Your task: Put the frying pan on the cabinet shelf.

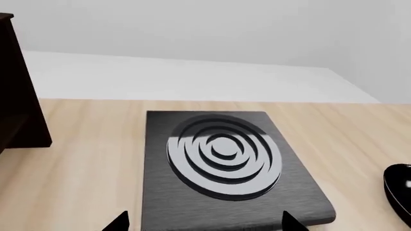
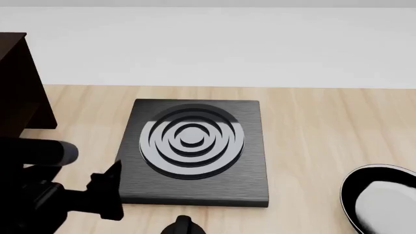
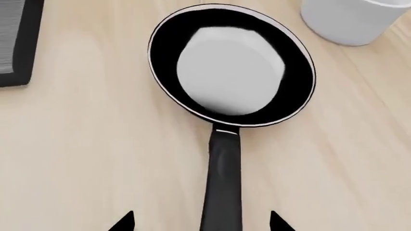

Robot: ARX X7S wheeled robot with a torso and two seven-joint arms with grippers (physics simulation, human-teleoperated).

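Note:
The frying pan [image 3: 231, 67] lies on the wooden table, black with a pale grey inside, its long black handle [image 3: 223, 187] running toward my right gripper. My right gripper [image 3: 200, 222] is open, its two fingertips either side of the handle and apart from it. In the head view only part of the pan [image 2: 383, 200] shows at the lower right edge. In the left wrist view a sliver of it [image 1: 399, 187] shows. The dark brown cabinet [image 2: 19, 87] stands at the far left, also seen in the left wrist view [image 1: 19, 91]. My left gripper [image 1: 202, 222] is open and empty over the near edge of the burner plate.
A square black burner plate with concentric rings [image 2: 195, 146] lies mid-table, also in the left wrist view [image 1: 224, 163]. A white round cup [image 3: 350, 19] stands just beyond the pan. My left arm [image 2: 52, 195] fills the lower left of the head view. A pale wall lies behind the table.

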